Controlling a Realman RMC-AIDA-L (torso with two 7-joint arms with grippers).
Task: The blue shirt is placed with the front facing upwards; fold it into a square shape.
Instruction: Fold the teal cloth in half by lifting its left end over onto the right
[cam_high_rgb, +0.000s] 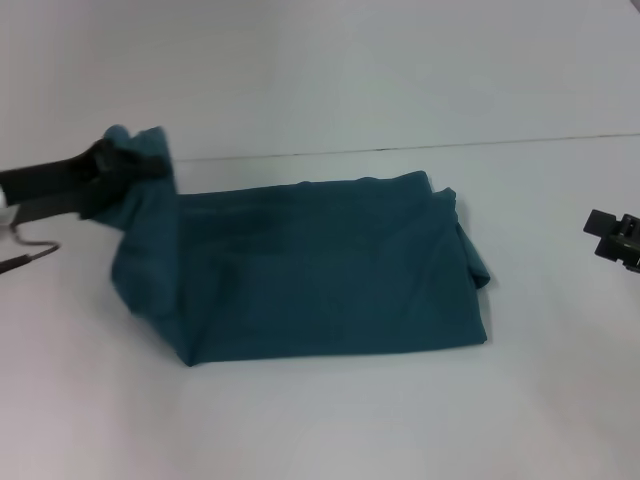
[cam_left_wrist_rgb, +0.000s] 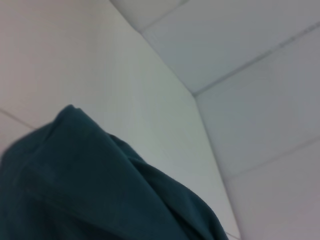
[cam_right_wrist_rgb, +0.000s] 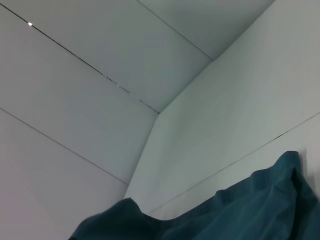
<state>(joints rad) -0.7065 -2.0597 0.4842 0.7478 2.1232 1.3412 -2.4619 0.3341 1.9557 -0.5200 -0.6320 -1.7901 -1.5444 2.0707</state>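
While the left end effector (cam_high_rgb: 128, 160) pinches the raised left end of the blue shirt (cam_high_rgb: 320, 270) — otherwise lying folded on the bench (cam_high_rgb: 320, 420) — that thin hold could slip, spoiling the fold; the right end effector (cam_high_rgb: 612, 238) waits apart, seemingly spread.

The left gripper (cam_high_rgb: 125, 160) is a long, flat, matte black piece, dark charcoal along its length and blacker and blockier at its tip. Beside its base, at the table's left edge, a small white part shows, and a thin dark cable (cam_high_rgb: 30, 252) with a reddish tint curves out below it in a loop. The right gripper (cam_high_rgb: 615, 238) is a short, squarish black block with stepped, angular edges and a few small grey patches on its face. Neither carries any readable marking.
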